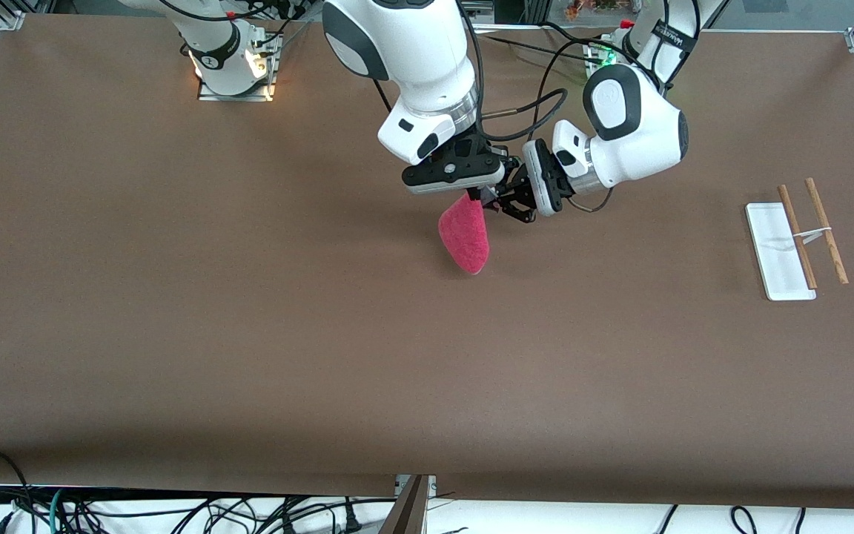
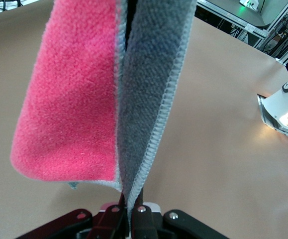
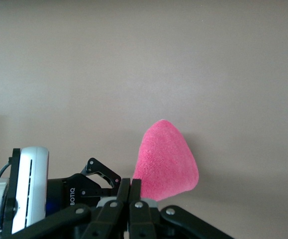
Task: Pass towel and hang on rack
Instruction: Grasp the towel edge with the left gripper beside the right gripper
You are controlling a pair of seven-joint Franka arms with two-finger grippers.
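Note:
The pink-red towel point(image 1: 464, 236) hangs in the air over the middle of the table. In the left wrist view the towel point(image 2: 69, 99) shows a pink face and a grey face. My right gripper point(image 1: 473, 195) comes down from above and is shut on its top. My left gripper point(image 1: 497, 202) reaches in from the side, shut on the towel's upper edge just beside it. The left gripper point(image 2: 131, 203) pinches the grey stitched hem. The right gripper point(image 3: 135, 188) has its fingers pressed together, with the towel point(image 3: 166, 159) hanging past them. The rack point(image 1: 781, 256) stands toward the left arm's end.
The rack's two brown rods point(image 1: 812, 230) are joined by a white tie. The right arm's lit mounting plate point(image 1: 234, 74) sits at the table's back edge. Cables point(image 1: 175, 512) lie below the table's front edge. Bare brown tabletop point(image 1: 323, 334) surrounds the towel.

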